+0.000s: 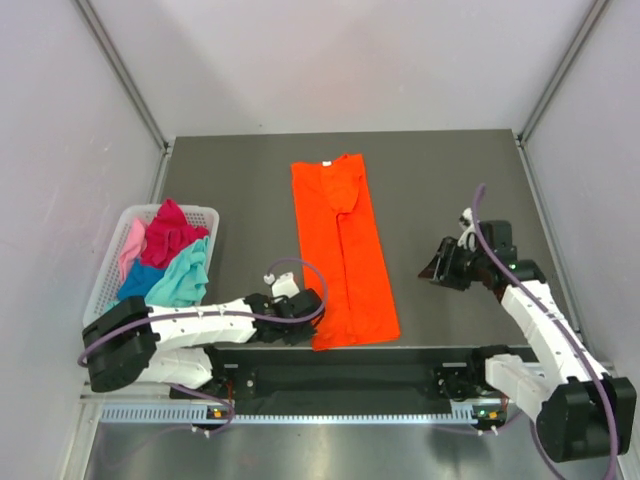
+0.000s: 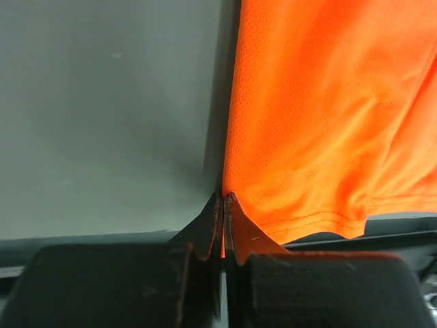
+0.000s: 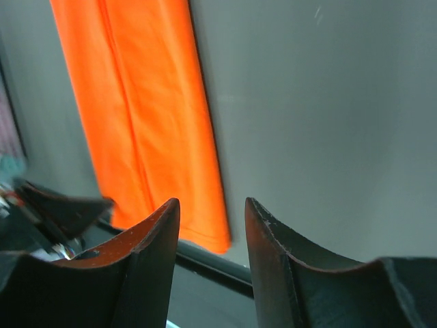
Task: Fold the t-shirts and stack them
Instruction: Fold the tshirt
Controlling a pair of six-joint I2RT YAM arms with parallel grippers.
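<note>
Left tool (image 2: 224, 199) pinches orange t-shirt (image 1: 345, 250), folded long and narrow.

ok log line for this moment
left jaws shut on orange t-shirt near-left corner | right jaws open, empty, right of it | shirt lying as long strip | other t-shirts in basket

You have the shirt (image 1: 343, 250) lying lengthwise down the middle of the bench (image 1: 440, 180), with its collar end toward the far edge and its hem at the near edge. Your left hand (image 1: 316, 312) sits at the hem's left corner, touching the cloth. Your right hand (image 1: 437, 268) is right of the shirt, well apart from it, toward the right edge. The basket (image 1: 105, 285) stands at the left edge, with the other shirts (image 1: 172, 255) heaped in it.
</note>
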